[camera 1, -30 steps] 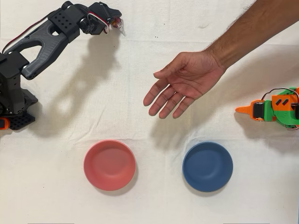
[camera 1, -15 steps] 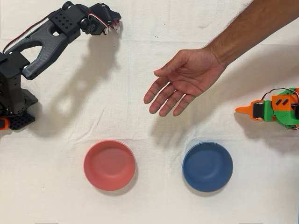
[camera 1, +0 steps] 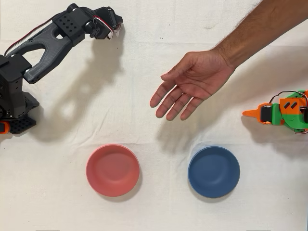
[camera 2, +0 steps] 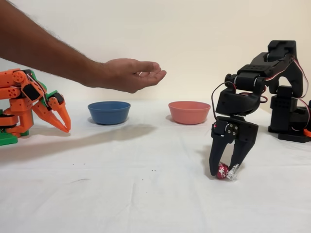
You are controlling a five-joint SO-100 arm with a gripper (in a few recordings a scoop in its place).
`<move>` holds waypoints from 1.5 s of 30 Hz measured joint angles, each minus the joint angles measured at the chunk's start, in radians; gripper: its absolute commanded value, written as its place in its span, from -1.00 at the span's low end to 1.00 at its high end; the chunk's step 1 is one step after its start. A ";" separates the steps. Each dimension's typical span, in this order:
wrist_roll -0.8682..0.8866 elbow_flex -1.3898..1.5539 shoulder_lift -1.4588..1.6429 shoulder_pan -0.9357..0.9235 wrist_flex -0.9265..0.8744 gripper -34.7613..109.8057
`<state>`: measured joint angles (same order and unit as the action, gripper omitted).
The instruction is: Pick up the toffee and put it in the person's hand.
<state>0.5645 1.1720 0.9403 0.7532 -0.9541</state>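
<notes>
1. The black arm's claw (camera 2: 224, 171) points straight down, its two matte plastic fingers pinching the toffee (camera 2: 222, 170) at the tips.
2. The toffee is a tiny round ball in shiny maroon foil, one clear twisted end sticking out (looks right at or barely off the cloth).
3. The surface (camera 2: 146, 194) is a white, slightly wrinkled cloth.
4. The person's hand (camera 1: 187, 86) hovers well apart from the claw, palm up, fingers spread.
5. Two smooth round bowls sit beyond: pink bowl (camera 1: 112, 170) and blue bowl (camera 1: 213, 172).
6. Orange arm (camera 2: 29, 104) is idle.
</notes>
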 measured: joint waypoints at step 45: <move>-0.212 0.462 0.675 -0.291 -0.020 -0.29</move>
<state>0.3528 1.6337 1.6153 0.4617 -0.9741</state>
